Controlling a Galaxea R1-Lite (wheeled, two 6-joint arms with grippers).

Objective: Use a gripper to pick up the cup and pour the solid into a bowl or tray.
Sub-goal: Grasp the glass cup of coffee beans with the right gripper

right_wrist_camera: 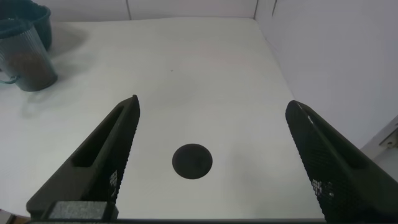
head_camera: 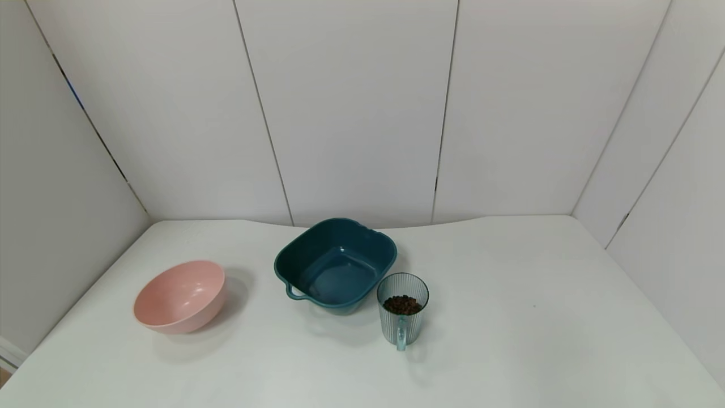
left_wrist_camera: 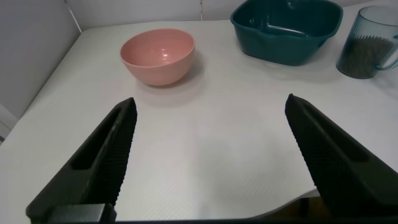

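Black left claw [left_wrist_camera: 208,162] and right claw [right_wrist_camera: 211,165], both spread, appear only in wrist views.

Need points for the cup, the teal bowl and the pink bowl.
cup [head_camera: 403,323], head view, ribbed side wall below the pellets.
teal bowl [head_camera: 334,272], head view, bare inner floor.
pink bowl [head_camera: 175,297], head view, inner wall.

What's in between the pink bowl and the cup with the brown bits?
The dark teal bowl sits between the pink bowl and the cup, close beside the cup. The head view shows it best.
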